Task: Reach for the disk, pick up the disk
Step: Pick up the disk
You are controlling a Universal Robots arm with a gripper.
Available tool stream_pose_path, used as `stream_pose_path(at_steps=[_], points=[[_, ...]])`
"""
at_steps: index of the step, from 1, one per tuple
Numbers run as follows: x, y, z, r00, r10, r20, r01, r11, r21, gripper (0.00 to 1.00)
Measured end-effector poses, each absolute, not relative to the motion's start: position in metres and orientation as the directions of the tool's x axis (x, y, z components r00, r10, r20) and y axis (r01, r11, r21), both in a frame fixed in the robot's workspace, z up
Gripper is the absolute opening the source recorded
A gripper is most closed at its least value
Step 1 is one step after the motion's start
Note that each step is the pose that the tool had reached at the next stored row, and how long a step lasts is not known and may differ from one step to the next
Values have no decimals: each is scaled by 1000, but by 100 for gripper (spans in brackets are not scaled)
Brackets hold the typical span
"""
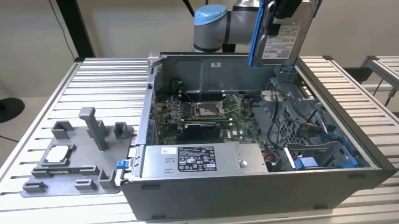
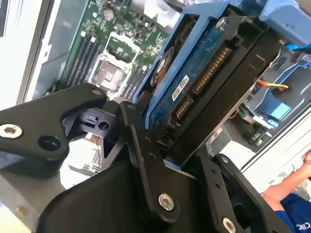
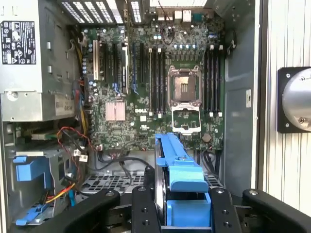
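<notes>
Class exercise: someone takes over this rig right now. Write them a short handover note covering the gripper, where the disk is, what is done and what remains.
Gripper: shut on the disk, its black fingers clamped on either side of it in both wrist views.
Disk: held on edge, lifted above the far wall of the open computer case in the exterior view, clear of the motherboard. Its blue bracket is still round it.
Done: reach and pick-up; the disk is in the air.
Left: nothing of this task.
Note: a person's arm is close beside the case.
</notes>
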State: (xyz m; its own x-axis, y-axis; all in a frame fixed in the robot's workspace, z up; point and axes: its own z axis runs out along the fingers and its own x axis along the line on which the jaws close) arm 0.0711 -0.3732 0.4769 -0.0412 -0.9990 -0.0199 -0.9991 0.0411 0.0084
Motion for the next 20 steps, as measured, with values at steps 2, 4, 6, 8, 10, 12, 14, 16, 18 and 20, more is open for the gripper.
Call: stream_pose_path(at_steps=[2,4,6,8,10,12,14,16,18,20], points=[[77,-373,477,-41,-999,-20,-999,41,8,0],[83,-373,477,-41,-999,-20,-999,41,8,0],[89,-373,477,-41,-999,-20,-999,41,8,0],[93,-373,477,-41,-999,-20,-999,41,8,0],[93,-373,477,-41,-999,-20,-999,41,8,0],[94,-373,477,-41,-999,-20,-999,41,8,0],[94,-373,477,-41,-999,-20,-999,41,8,0],[94,-373,477,-41,-999,-20,-999,41,8,0],[95,-373,477,-41,-999,-20,-999,41,8,0],[95,-373,477,-41,-999,-20,-999,41,8,0]])
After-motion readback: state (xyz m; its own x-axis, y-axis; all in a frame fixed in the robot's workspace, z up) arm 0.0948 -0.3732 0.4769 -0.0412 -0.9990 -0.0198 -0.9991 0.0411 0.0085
